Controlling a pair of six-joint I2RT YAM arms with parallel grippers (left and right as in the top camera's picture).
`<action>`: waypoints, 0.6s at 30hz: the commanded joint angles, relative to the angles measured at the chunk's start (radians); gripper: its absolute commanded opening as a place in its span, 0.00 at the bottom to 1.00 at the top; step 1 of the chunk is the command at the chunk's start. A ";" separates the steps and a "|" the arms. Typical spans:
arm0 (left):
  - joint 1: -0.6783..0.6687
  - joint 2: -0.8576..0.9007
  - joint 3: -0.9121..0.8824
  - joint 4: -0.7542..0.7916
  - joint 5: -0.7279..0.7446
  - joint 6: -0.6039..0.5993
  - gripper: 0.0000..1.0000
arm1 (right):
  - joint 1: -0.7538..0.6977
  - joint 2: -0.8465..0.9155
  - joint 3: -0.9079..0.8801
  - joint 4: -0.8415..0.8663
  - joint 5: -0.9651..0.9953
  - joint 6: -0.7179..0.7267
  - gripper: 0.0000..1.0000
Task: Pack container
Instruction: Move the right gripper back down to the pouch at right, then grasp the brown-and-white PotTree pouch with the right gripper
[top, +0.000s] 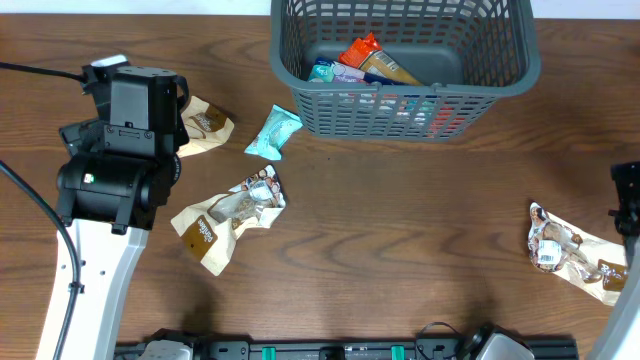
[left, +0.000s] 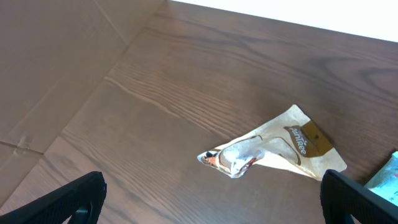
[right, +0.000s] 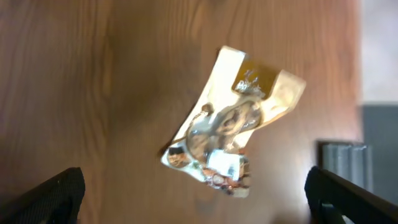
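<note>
**Both grippers spread wide over snack packets, basket waiting at the back**

Watching this from above the desk. The left gripper (left: 214, 202) is spread wide with nothing in it, hanging over a cream packet (left: 267, 152) that lies flat on the desk (left: 155, 93). The right gripper (right: 196, 196) is just as wide and also empty. A crumpled cream-and-gold packet (right: 233, 121) sits right below it, over by the right edge of the desk. Further out there's a teal packet (top: 273, 132) just beside the basket's front left corner, and a rumpled cream packet left of centre.

The container (top: 500, 95) sits upright at the far middle of the desk. A few packets are already in the bottom, with an orange one (top: 360, 50) on top.

My guess on handling: the packets look feather-light, crinkly and slick, so a sideways nudge would probably make them skid or fold. I'd come straight down and pinch across the puffed middle or a raised crease, not a flat sealed edge. The contents probably crush, so go easy on the squeeze.

The basket looks stiff but light, and its open top is huge. Dropping from above the rim should do. I wouldn't touch the wall, since a bump might slide it.
</note>
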 joint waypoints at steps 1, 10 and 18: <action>0.004 -0.005 -0.002 -0.003 0.000 0.001 0.99 | -0.080 0.009 -0.121 0.055 -0.193 0.031 0.99; 0.004 -0.005 -0.002 -0.003 0.000 0.001 0.99 | -0.216 0.015 -0.362 0.183 -0.261 0.042 0.99; 0.004 -0.005 -0.002 -0.015 0.000 0.001 0.99 | -0.337 0.087 -0.424 0.324 -0.329 -0.008 0.99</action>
